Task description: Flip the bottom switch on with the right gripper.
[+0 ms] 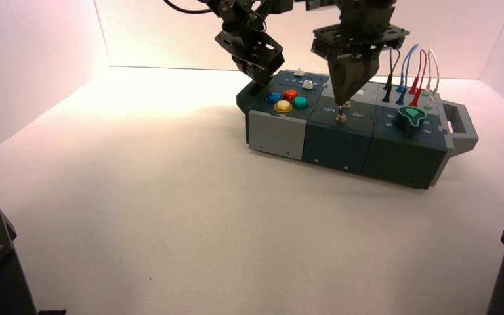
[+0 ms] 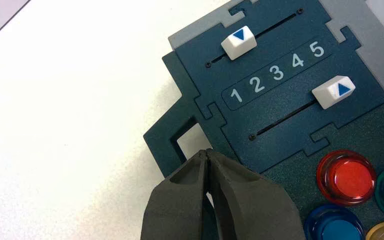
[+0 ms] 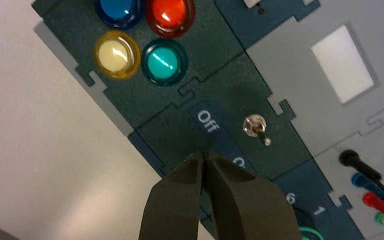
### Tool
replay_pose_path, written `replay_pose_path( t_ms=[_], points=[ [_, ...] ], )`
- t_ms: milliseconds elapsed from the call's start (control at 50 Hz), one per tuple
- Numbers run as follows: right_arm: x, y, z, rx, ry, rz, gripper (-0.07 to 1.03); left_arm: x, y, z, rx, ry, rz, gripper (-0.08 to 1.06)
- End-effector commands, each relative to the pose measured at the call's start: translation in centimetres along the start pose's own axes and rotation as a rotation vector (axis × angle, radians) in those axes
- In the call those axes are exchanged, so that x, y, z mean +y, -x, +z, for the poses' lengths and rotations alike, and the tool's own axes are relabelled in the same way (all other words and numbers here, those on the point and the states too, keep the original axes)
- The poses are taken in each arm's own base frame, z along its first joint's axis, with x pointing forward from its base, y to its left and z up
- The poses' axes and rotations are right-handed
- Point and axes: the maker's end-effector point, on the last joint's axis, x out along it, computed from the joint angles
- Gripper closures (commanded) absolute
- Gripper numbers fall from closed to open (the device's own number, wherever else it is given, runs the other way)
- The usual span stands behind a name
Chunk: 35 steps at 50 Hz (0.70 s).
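Closed to a point, the right gripper [image 3: 206,156] hangs over the teal switch panel [image 3: 180,132], tips just above the lettering strip between "Off" and the half-hidden "On". From above, it [image 1: 346,100] is poised right over the bottom switch [image 1: 342,119] at the box's [image 1: 341,147] front edge. Whether the tips touch the lever cannot be told. Another toggle [image 3: 256,127] stands beside the strip. No flip is evident; the push toward "On" seems left. Left gripper [image 2: 208,155], also pinched shut, idles by the sliders [image 2: 238,42].
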Motion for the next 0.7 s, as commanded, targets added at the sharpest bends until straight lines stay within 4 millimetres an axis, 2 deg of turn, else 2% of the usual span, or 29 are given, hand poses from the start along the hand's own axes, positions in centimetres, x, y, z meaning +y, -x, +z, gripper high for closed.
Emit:
replay_pose_path(
  t_ms=[20, 480, 700],
  points=[
    [0.4, 0.9, 1.2, -0.040, 0.008, 0.003, 0.98, 2.0, 0.5, -0.1, -0.008, 0.029, 0.023, 1.01],
    [1.4, 1.0, 1.3, -0.044, 0.025, 0.016, 0.98, 2.0, 0.5, 0.1, -0.012, 0.029, 0.025, 1.01],
    [1.5, 0.7, 0.6, -0.027, 0.026, 0.018, 0.98, 2.1, 0.5, 0.0, -0.009, 0.030, 0.024, 1.01]
  ],
)
